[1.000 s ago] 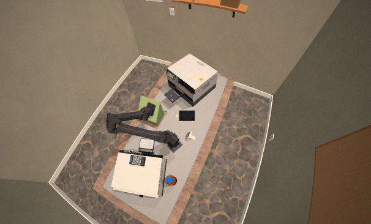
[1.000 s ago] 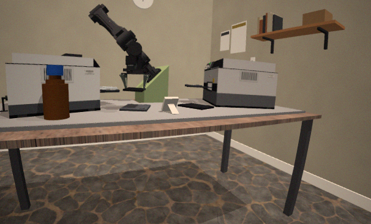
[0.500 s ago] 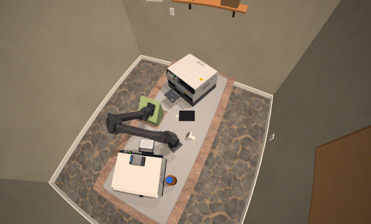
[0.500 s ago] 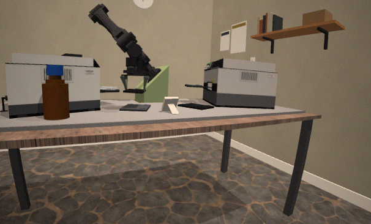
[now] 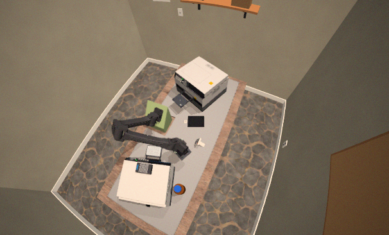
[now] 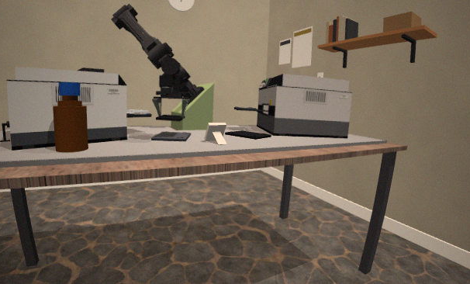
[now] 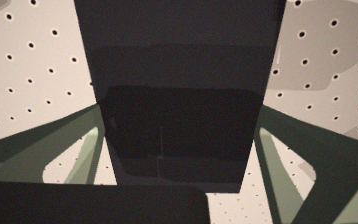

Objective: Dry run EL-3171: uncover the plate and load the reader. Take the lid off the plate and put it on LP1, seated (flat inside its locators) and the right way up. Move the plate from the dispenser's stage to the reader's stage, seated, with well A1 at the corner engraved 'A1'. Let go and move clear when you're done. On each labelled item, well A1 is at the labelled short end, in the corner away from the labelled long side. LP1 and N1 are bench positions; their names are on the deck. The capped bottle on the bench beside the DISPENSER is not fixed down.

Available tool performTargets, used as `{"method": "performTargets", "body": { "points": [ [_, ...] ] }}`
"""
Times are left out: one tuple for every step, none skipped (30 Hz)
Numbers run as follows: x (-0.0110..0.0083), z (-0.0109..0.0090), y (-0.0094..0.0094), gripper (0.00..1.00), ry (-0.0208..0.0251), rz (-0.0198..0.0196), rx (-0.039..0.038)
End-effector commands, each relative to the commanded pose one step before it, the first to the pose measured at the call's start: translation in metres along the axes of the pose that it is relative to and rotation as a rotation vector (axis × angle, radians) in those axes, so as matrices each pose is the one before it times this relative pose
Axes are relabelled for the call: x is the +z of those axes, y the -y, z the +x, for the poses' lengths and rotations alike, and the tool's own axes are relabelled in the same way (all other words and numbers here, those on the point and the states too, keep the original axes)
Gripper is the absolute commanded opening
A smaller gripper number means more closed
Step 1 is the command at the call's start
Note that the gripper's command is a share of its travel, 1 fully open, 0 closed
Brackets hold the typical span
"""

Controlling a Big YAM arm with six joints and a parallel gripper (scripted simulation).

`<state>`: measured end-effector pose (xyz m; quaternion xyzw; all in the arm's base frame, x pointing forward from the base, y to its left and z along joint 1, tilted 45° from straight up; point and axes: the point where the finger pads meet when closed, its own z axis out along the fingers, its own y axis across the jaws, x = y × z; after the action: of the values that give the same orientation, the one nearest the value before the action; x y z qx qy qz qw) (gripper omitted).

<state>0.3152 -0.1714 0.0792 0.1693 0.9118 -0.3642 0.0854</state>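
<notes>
Dark lid (image 6: pixel 171 118) (image 7: pixel 180 120) gripped by its edges between fingers (image 5: pixel 182 150) (image 6: pixel 171 116), aloft above dark flat holder (image 6: pixel 171 136) on tabletop (image 5: pixel 194 167) (image 6: pixel 212 150). White plate (image 5: pixel 153 151) (image 6: pixel 139 112) uncovered, on dispenser's (image 5: pixel 144 183) (image 6: pixel 99 116) stage, near fingers. Farther out, beyond small stand (image 5: pixel 200 142) (image 6: pixel 215 132) and black pad (image 5: pixel 196 121) (image 6: pixel 248 135): reader's (image 5: pixel 202 75) (image 6: pixel 312 109) stage (image 5: pixel 180 100) (image 6: pixel 246 109), plate absent. Capped bottle (image 5: pixel 179 189) (image 6: pixel 70 124) upright beside dispenser, well apart from fingers.

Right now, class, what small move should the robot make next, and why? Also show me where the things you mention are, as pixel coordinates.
Probably a slight, straight lowering, then an alignment check. The tool (image 5: pixel 183 149) (image 6: pixel 170 112) (image 7: pixel 178 112) grips a thin, black, rectangular lid (image 5: pixel 185 155) (image 6: pixel 170 118) (image 7: pixel 180 125), which hangs roughly level above a dark, flat, rectangular pad (image 6: pixel 171 136), with a visible gap. Whether that pad is LP1, I cannot read.
</notes>
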Motion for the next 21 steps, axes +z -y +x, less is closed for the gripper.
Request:
{"method": "performTargets", "body": {
  "points": [
    [0.00551, 0.00015, 0.00009, 0.85, -0.00066, -0.00113, -0.00744],
    [0.00086, 0.00046, 0.00020, 0.85, -0.00108, 0.00033, -0.00076],
    [0.00011, -0.00042, 0.00084, 0.85, 0.00267, -0.00011, 0.00238],
    [0.00173, -0.00069, -0.00008, 0.85, 0.00074, 0.00002, 0.00049],
    [0.00104, -0.00048, -0.00022, 0.85, 0.00030, 0.00001, -0.00009],
    [0.00025, -0.00242, -0.00008, 0.85, 0.00344, -0.00049, 0.00247],
    [-0.00027, -0.00249, -0.00125, 0.85, 0.00552, -0.00179, -0.00066],
    [-0.00031, -0.00230, -0.00112, 0.85, 0.00528, -0.00154, -0.00088],
    [0.00161, 0.00026, -0.00024, 0.85, -0.00077, -0.00003, -0.00128],
    [0.00196, 0.00047, 0.00016, 0.85, -0.00180, 0.00061, -0.00014],
    [0.00000, 0.00000, 0.00000, 0.85, 0.00000, 0.00000, 0.00000],
    [0.00000, 0.00000, 0.00000, 0.85, 0.00000, 0.00000, 0.00000],
    [0.00072, 0.00302, 0.00148, 0.85, -0.00506, 0.00132, 0.00410],
    [-0.00078, 0.00081, 0.00120, 0.85, -0.00109, 0.00058, 0.00480],
    [-0.00049, 0.00071, 0.00158, 0.85, -0.00067, 0.00436, 0.00382],
    [-0.00088, 0.00060, 0.00121, 0.85, 0.00007, 0.00384, 0.00280],
    [-0.00058, 0.00065, 0.00028, 0.85, -0.00021, -0.00079, 0.00261],
    [-0.00177, 0.00022, -0.00067, 0.85, 0.00238, -0.00185, 0.00005],
    [-0.00069, 0.00076, -0.00112, 0.85, -0.00042, -0.00108, -0.00184],
    [-0.00108, 0.00009, -0.00089, 0.85, 0.00043, -0.00110, -0.00080],
    [-0.00082, 0.00016, -0.00096, 0.85, 0.00022, -0.00109, -0.00099]
  ]
}}
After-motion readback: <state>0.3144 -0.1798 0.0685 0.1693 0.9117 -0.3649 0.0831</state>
